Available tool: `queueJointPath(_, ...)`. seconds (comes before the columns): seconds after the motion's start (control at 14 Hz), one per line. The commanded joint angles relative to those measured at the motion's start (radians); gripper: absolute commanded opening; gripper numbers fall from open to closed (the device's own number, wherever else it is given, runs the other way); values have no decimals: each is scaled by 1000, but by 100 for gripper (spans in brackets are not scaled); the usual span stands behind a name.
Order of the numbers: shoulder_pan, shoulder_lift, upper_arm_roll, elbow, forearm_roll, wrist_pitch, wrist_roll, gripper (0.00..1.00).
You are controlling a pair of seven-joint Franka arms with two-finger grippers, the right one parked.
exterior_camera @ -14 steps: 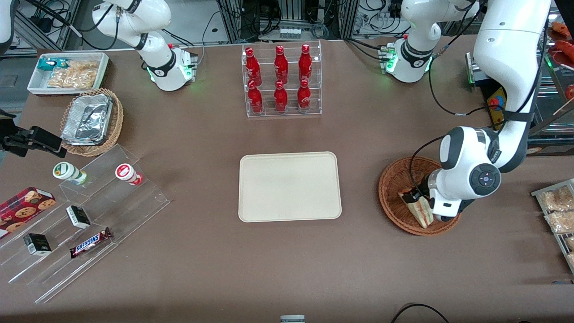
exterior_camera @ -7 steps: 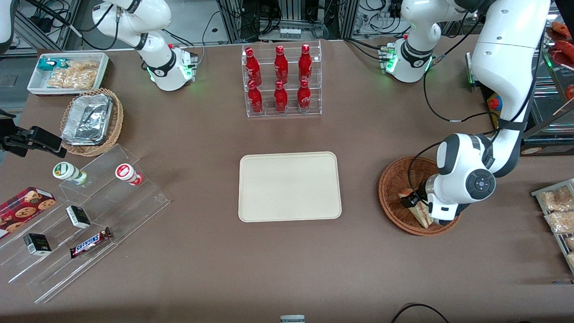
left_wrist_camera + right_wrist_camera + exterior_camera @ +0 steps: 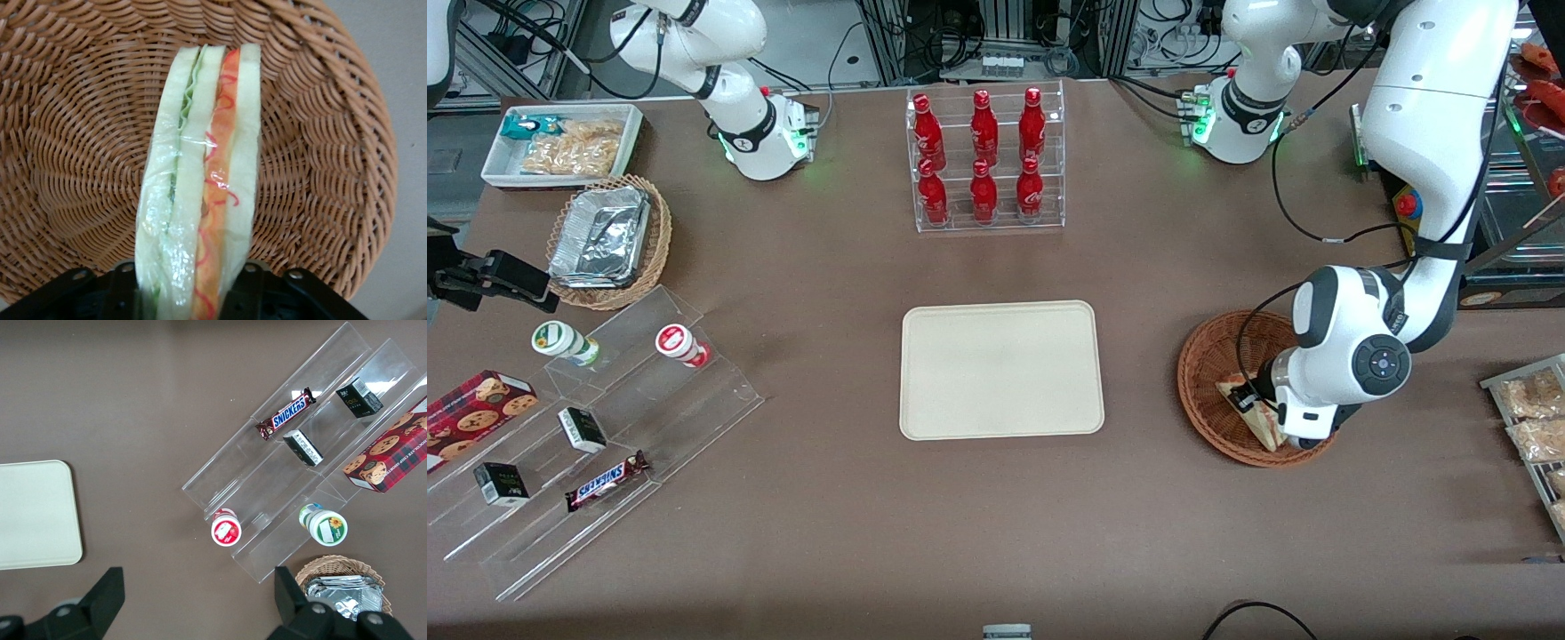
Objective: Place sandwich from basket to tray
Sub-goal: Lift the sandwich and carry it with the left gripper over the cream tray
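The sandwich (image 3: 1260,420), a pale bread wedge with green and red-orange filling in clear wrap, stands on edge in the reddish-brown wicker basket (image 3: 1209,356) toward the working arm's end of the table. My left gripper (image 3: 1258,407) is down in the basket, its black fingers pressed against both bread faces. In the left wrist view the sandwich (image 3: 200,193) runs up from between the fingers of the gripper (image 3: 187,293) over the woven basket floor (image 3: 80,133). The cream tray (image 3: 1000,369) lies flat and bare mid-table, and its corner shows in the right wrist view (image 3: 33,513).
A clear rack of red bottles (image 3: 985,160) stands farther from the front camera than the tray. Acrylic steps with snacks (image 3: 605,418), a tan basket with foil containers (image 3: 609,240) and a white bin (image 3: 560,142) lie toward the parked arm's end. Snack packets (image 3: 1534,409) lie beside the basket.
The left arm has come down lower into the basket. The visible black finger has moved in against the sandwich, which stands much as before.
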Motion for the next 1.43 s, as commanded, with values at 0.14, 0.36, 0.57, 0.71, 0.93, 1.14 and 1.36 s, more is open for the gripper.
queueJointPath(0.14,-77,-7,-25,100,1,-3,-12,10)
queueJointPath(0.36,-242,28,-27,197,-7,-2,-94,9)
queueJointPath(0.57,-407,97,-27,263,2,7,-96,11)
queueJointPath(0.71,-499,180,-26,347,4,12,-98,12)
queueJointPath(0.93,-594,273,-19,432,10,10,-130,13)
queueJointPath(1.14,-629,289,-18,432,33,10,-136,19)
queueJointPath(1.36,-646,293,-18,433,35,10,-136,70)
